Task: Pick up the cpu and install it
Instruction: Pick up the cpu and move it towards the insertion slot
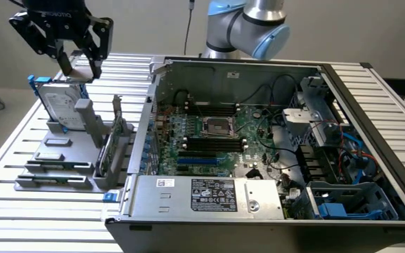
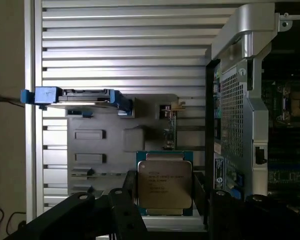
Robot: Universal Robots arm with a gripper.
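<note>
The cpu (image 1: 76, 73), a small flat square chip with a silver top, hangs in the air above the grey holder (image 1: 51, 167) at the exterior view's left. My gripper (image 1: 79, 70) is shut on it, a finger on each side. In the wrist view the cpu (image 2: 164, 184) sits between the black fingers (image 2: 121, 206) of the gripper (image 2: 167, 202), its printed metal lid facing the camera. The open computer case (image 1: 371, 89) lies to the exterior view's right, and the motherboard's socket (image 1: 217, 125) is well apart from the gripper.
A silver hard drive with blue brackets (image 1: 58, 105) stands upright in the holder just below the gripper, and shows edge-on as hard drive (image 2: 85, 96). An upright card stands in the holder, at its right side. The case wall (image 2: 240, 115) rises some way to the right of the cpu. The arm's base (image 1: 248, 21) stands behind the case.
</note>
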